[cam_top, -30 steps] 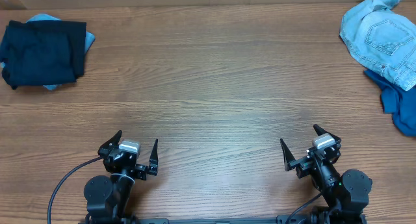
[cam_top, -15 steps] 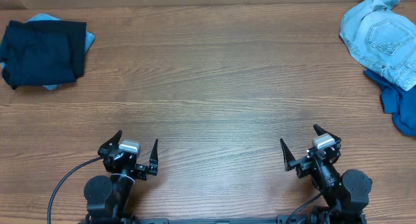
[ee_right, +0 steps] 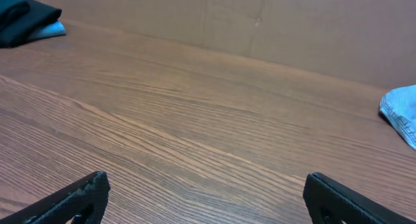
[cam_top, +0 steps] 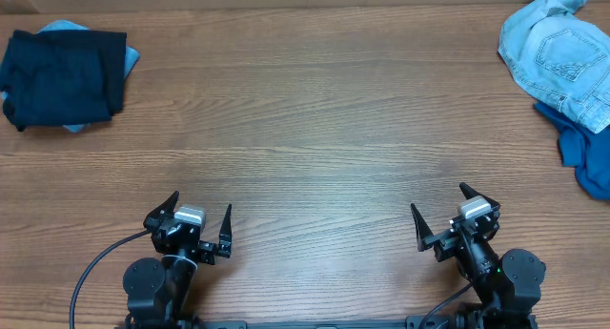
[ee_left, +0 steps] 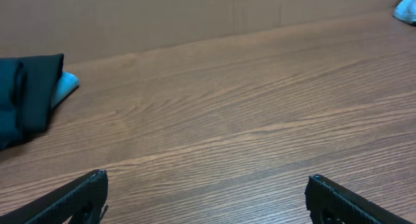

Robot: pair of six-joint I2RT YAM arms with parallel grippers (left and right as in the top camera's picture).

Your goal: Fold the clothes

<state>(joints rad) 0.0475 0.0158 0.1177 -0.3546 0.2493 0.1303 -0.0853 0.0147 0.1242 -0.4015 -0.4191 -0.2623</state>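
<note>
A folded dark navy garment (cam_top: 62,77) lies at the table's far left on a pale blue piece (cam_top: 131,56); it also shows in the left wrist view (ee_left: 26,97). At the far right a pale denim garment (cam_top: 558,52) lies crumpled beside a mid-blue piece (cam_top: 583,157); its edge shows in the right wrist view (ee_right: 402,112). My left gripper (cam_top: 198,216) is open and empty near the front edge, left of centre. My right gripper (cam_top: 440,205) is open and empty near the front edge, right of centre. Both are far from the clothes.
The wooden table (cam_top: 305,129) spans the whole view. A brown cardboard wall (ee_right: 260,23) stands behind its far edge. A black cable (cam_top: 91,272) loops from the left arm's base.
</note>
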